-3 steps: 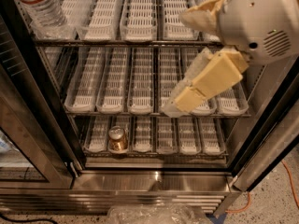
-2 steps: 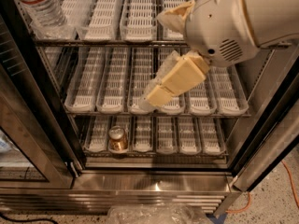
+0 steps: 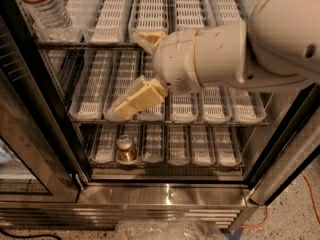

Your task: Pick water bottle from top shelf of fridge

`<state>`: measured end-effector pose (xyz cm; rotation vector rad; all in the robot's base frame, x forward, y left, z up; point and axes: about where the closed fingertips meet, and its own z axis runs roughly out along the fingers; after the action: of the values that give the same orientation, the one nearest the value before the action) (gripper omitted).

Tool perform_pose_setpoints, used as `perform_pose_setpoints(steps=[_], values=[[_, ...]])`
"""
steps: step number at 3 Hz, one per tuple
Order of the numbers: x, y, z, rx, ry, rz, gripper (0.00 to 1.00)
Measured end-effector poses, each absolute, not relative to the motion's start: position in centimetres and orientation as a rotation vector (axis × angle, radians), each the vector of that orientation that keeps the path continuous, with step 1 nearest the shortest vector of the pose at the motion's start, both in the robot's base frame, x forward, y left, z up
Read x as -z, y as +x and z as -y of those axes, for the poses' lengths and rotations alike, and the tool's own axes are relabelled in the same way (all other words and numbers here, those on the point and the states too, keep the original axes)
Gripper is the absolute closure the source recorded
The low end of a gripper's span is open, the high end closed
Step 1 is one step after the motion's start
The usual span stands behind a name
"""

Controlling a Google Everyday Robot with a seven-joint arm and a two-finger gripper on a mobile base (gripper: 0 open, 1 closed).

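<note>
The water bottle (image 3: 44,6), clear and ribbed, stands at the far left of the top shelf (image 3: 95,45) of the fridge (image 3: 165,194), partly cut off by the frame's top edge. My gripper (image 3: 125,75) is in front of the middle shelves, to the right of and below the bottle. It is open and empty, with one cream finger (image 3: 149,37) at top-shelf height and the other (image 3: 134,100) angled down over the middle rack. The white arm (image 3: 240,49) fills the upper right.
A small bronze can (image 3: 126,149) stands on the bottom rack at the left. The dark door frame (image 3: 35,124) runs down the left side. The steel sill (image 3: 160,196) is at the bottom, with crumpled clear plastic (image 3: 170,230) and an orange cable (image 3: 307,194) on the floor.
My arm and gripper have swung left across the fridge front, from the right side toward the centre-left. The fingers stay open. The bottle and can have not moved.
</note>
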<state>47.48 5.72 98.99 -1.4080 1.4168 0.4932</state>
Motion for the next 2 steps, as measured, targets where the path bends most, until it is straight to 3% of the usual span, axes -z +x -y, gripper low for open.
perform_pose_setpoints(steps=[2], values=[[-100.8, 46.7, -10.6, -0.638, -1.286, -1.220, 0.00]])
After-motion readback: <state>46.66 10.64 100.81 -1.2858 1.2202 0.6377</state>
